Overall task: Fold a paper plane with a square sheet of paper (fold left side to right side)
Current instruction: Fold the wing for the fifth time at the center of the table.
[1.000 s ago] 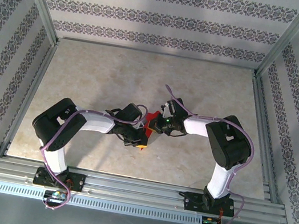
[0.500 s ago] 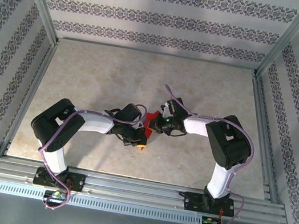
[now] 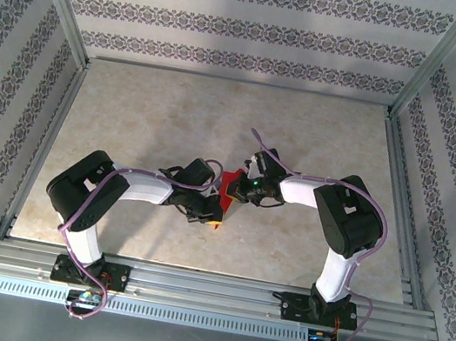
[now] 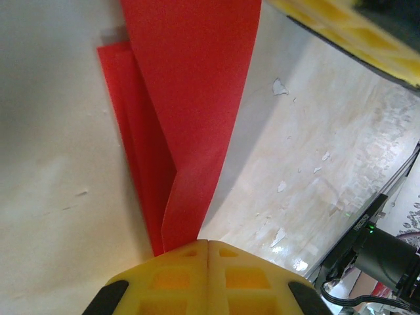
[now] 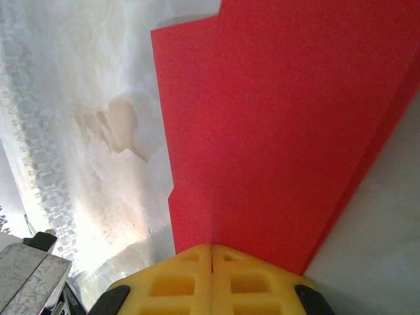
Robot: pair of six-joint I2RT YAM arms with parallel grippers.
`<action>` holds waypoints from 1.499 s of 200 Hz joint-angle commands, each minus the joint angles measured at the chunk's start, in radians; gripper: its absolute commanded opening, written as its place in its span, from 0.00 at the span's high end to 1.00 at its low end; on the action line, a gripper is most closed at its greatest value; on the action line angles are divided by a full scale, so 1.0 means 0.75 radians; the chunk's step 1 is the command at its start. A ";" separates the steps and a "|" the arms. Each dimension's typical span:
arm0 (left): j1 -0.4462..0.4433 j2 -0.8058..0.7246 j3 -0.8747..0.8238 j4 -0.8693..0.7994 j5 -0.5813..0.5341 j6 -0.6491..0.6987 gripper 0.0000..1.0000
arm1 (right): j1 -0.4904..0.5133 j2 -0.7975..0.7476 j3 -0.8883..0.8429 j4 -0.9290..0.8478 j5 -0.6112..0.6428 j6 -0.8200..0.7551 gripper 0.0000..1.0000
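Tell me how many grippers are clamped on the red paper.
2. The left gripper is shut on the red paper at its tapered end; the right gripper is shut on it from the opposite side.

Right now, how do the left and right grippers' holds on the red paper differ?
The left gripper pinches the red paper at a narrow tapered end; right gripper pinches a broad part. In the top view, left gripper sits lower in frame, right gripper higher. Both are shut on the paper.
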 commanded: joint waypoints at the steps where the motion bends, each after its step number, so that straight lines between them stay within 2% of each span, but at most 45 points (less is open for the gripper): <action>1: -0.006 0.001 -0.036 0.014 0.016 -0.019 0.96 | -0.004 0.089 -0.039 -0.184 0.189 -0.030 1.00; 100: -0.039 0.037 -0.071 0.064 0.019 -0.041 0.95 | -0.003 0.090 -0.037 -0.190 0.191 -0.030 1.00; 224: -0.053 -0.132 -0.199 0.005 0.031 0.020 0.96 | -0.003 0.092 -0.027 -0.204 0.188 -0.035 1.00; 269: -0.013 -0.285 -0.133 -0.112 -0.017 0.098 0.96 | 0.003 0.089 -0.015 -0.213 0.186 -0.040 1.00; 300: 0.018 -0.277 -0.064 -0.106 0.001 0.108 0.96 | 0.007 0.095 -0.014 -0.210 0.185 -0.037 1.00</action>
